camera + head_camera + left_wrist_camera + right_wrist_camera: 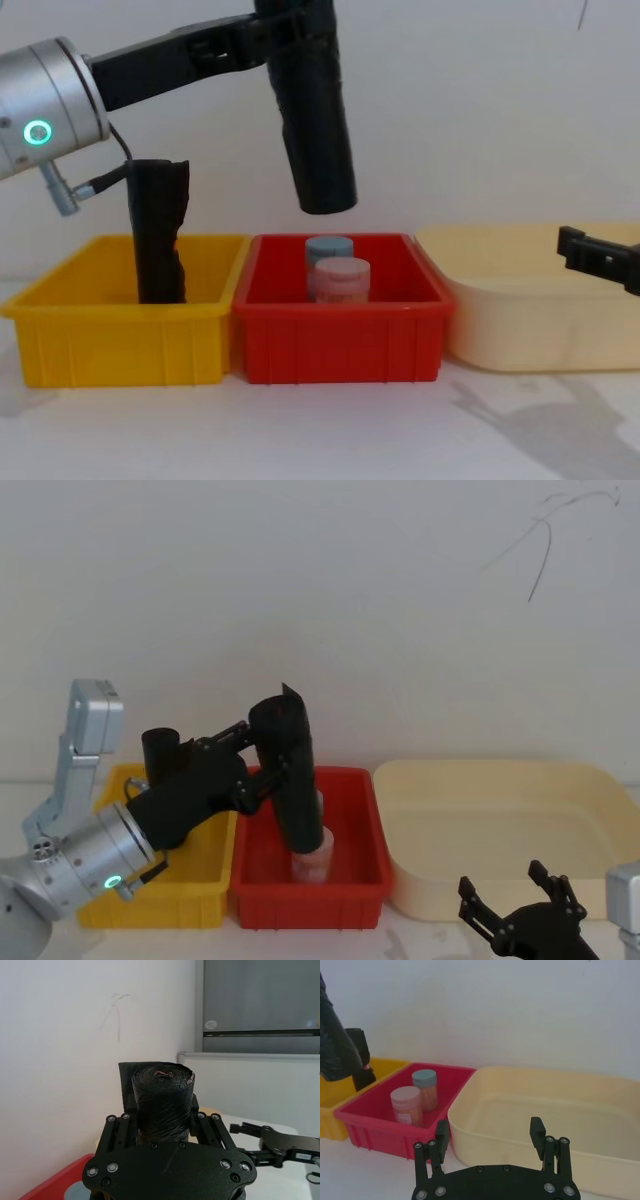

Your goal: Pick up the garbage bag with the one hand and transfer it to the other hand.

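Observation:
The garbage bag [296, 785], a smooth black roll, hangs tilted above the red bin [352, 777], its lower end just over the jars. My left gripper [268, 762], on the arm with the green ring light, is shut on the roll's upper part. In the chest view the garbage bag [316, 120] slants down from the left gripper [290, 30]. The left wrist view looks along the garbage bag [163, 1097], clamped in the left gripper [162, 1125]. My right gripper [505, 885] is open and holds nothing, low in front of the cream tub [500, 780]. The right gripper [489, 1127] faces that tub.
A second black roll [158, 235] with a ragged top stands in the yellow bin [120, 345] at the left. Two capped jars [338, 275] stand in the red bin [340, 345]. The cream tub [520, 330] is at the right. A white wall runs behind the bins.

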